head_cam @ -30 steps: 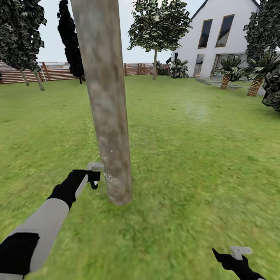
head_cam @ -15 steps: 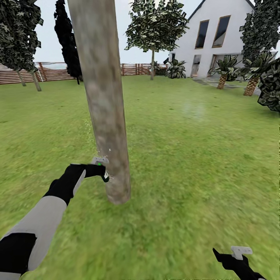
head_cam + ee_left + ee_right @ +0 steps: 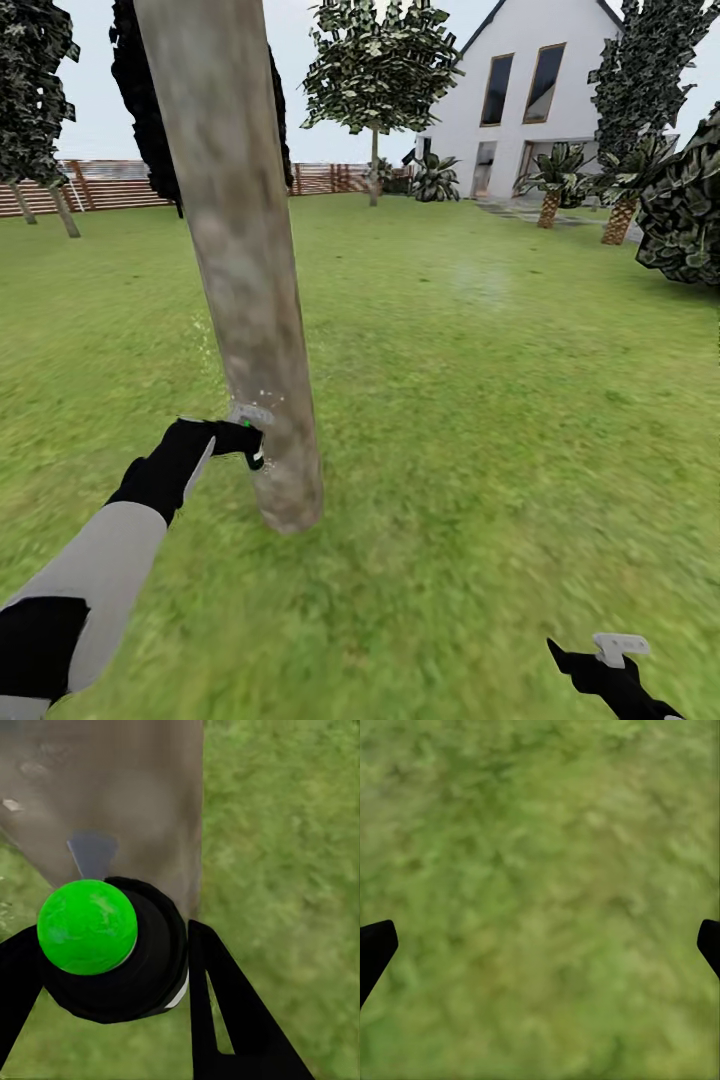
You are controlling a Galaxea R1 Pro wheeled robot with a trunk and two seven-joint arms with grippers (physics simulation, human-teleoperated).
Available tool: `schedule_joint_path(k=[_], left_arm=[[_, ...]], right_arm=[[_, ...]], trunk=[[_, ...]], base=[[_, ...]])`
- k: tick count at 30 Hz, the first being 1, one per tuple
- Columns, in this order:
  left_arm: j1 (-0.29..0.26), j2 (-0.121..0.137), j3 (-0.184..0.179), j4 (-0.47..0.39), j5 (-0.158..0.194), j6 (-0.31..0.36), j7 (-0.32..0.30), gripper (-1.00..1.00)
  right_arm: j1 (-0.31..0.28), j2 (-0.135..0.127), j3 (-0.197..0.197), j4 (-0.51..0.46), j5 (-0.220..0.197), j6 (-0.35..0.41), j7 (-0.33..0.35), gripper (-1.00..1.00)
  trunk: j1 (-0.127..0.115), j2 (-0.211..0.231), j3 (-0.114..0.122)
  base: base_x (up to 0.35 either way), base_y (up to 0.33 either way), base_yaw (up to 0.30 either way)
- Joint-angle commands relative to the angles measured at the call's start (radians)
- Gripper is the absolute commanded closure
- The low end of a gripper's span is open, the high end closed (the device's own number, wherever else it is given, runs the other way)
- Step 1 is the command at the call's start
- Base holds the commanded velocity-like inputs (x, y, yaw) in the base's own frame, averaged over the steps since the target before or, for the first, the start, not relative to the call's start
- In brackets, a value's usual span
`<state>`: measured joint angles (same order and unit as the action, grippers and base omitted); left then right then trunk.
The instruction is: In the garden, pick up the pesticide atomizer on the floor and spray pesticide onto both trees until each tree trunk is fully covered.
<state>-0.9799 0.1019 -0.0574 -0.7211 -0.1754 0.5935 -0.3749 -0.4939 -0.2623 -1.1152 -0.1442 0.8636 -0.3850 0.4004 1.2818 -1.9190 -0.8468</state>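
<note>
left wrist view: left claw (image 3: 112, 967) clamped on atomizer (image 3: 112, 949) at trunk (image 3: 112, 795) | right wrist view: right claw (image 3: 540, 945) apart over grass (image 3: 540, 870)

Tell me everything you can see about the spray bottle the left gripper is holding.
The pesticide atomizer is a small round black bottle with a bright green top and a thin white mark on its side. The left gripper is shut on it, one black finger against each side. It is held low beside the mottled grey-beige tree trunk, where pale droplets speckle the bark.

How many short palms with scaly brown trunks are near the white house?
2: one short palm with scaly brown trunk by the paving before the house, another further right beside the dark bush. More may be hidden behind foliage.
</note>
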Motion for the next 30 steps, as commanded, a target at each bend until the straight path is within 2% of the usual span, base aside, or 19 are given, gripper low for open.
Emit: schedule_joint_path(k=[1,4,6,9,11,14,17,19,20,23,26,28,30], left_arm=[[-0.005,0.004,-0.001,-0.011,0.005,0.031,0.001,1.00],[-0.004,0.007,-0.002,-0.088,0.007,0.097,0.001,1.00],[-0.007,0.025,0.000,-0.105,0.007,0.107,0.001,1.00],[-0.049,0.034,0.000,-0.112,0.010,0.141,-0.006,1.00],[-0.112,0.035,-0.001,-0.111,0.011,0.156,-0.040,1.00],[-0.145,0.034,-0.001,-0.114,0.008,0.212,-0.074,1.00],[-0.156,0.036,-0.001,-0.142,0.004,0.229,-0.078,1.00],[-0.179,0.037,-0.001,-0.199,0.004,0.307,-0.079,1.00],[-0.185,0.038,-0.001,-0.223,0.004,0.326,-0.079,1.00],[-0.208,0.039,-0.001,-0.247,0.002,0.339,-0.079,1.00],[-0.233,0.057,-0.001,-0.251,0.004,0.342,-0.079,1.00],[-0.226,0.059,-0.004,-0.250,0.002,0.341,-0.079,1.00],[-0.183,0.061,-0.002,-0.237,-0.001,0.329,-0.079,1.00]], right_arm=[[0.000,0.000,0.000,0.000,0.000,0.000,0.000,-1.00],[0.000,0.000,0.001,0.000,0.000,0.000,0.000,-1.00],[0.000,0.000,0.002,0.000,0.000,0.001,0.000,-1.00],[0.000,0.000,0.002,0.000,0.000,0.002,0.000,-1.00],[0.000,0.000,0.002,0.000,0.000,0.002,0.000,-1.00],[0.000,0.000,0.002,0.000,0.000,0.002,0.000,-1.00],[0.000,0.000,0.002,0.000,0.000,0.002,0.000,-1.00],[0.000,0.000,0.002,0.000,0.000,0.002,0.000,-1.00],[0.000,0.000,0.002,0.000,0.000,0.002,0.000,-1.00],[0.000,0.000,0.002,0.000,0.000,0.002,0.000,-1.00],[0.000,0.000,0.002,0.000,0.000,0.002,0.000,-1.00],[0.000,0.000,0.002,0.000,0.000,0.002,0.000,-1.00],[0.000,0.000,0.002,0.000,0.000,0.002,0.000,-1.00]], trunk=[[0.000,0.000,0.000],[0.000,0.000,0.000],[0.000,0.000,0.000],[0.000,0.000,0.000],[0.000,0.000,0.000],[0.000,0.000,0.000],[0.000,0.000,0.000],[0.000,0.000,0.000],[0.000,0.000,0.000],[0.000,0.000,0.000],[0.000,0.000,0.000],[0.000,0.000,0.000],[0.000,0.000,0.000]], base=[[0.002,0.000,-0.001],[0.001,0.000,0.000],[0.000,0.000,0.000],[0.000,0.000,0.000],[0.000,0.000,0.000],[0.000,0.000,0.000],[0.000,0.000,0.000],[0.000,0.000,0.000],[0.000,0.000,0.000],[0.000,0.000,0.000],[0.000,0.000,0.000],[0.000,0.000,0.000],[0.000,0.000,0.000]])
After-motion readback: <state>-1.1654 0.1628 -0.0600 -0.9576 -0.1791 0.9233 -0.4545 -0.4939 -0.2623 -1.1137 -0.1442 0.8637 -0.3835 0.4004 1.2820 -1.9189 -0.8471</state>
